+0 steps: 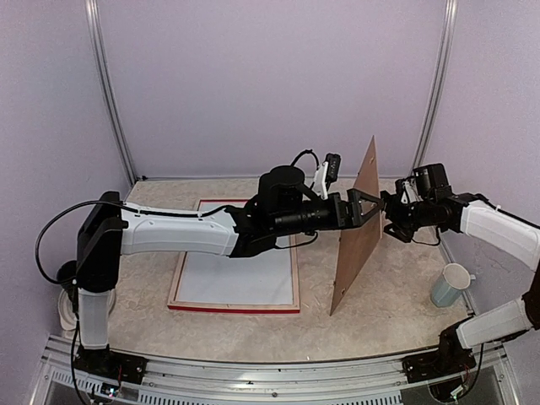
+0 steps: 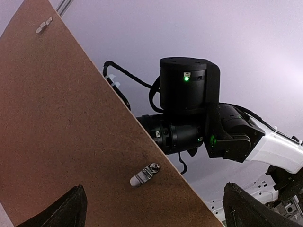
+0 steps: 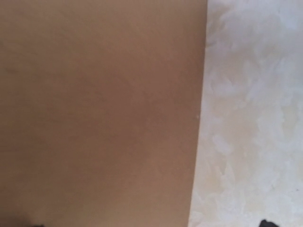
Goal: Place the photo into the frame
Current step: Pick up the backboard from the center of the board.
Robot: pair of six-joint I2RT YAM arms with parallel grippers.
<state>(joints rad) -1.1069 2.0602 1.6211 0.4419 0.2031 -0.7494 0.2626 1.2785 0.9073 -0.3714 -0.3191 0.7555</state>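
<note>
The frame (image 1: 234, 309) lies flat on the table left of centre, red with pale wood edges and a white sheet (image 1: 236, 278) inside it. The photo is out of view. A brown backing board (image 1: 358, 232) stands on its lower edge between my two grippers, tilted. My left gripper (image 1: 367, 205) is open, its fingers spread against the board's left face. In the left wrist view the left gripper (image 2: 158, 210) faces that board (image 2: 61, 132), which carries metal turn clips (image 2: 145, 174). My right gripper (image 1: 389, 216) is open at the board's right face. In the right wrist view the board (image 3: 99, 113) fills most of the picture.
A pale mug (image 1: 450, 284) stands on the table at the right, under the right arm. A white object (image 1: 67, 310) sits at the left edge beside the left arm's base. Walls and corner posts close off the table at the back.
</note>
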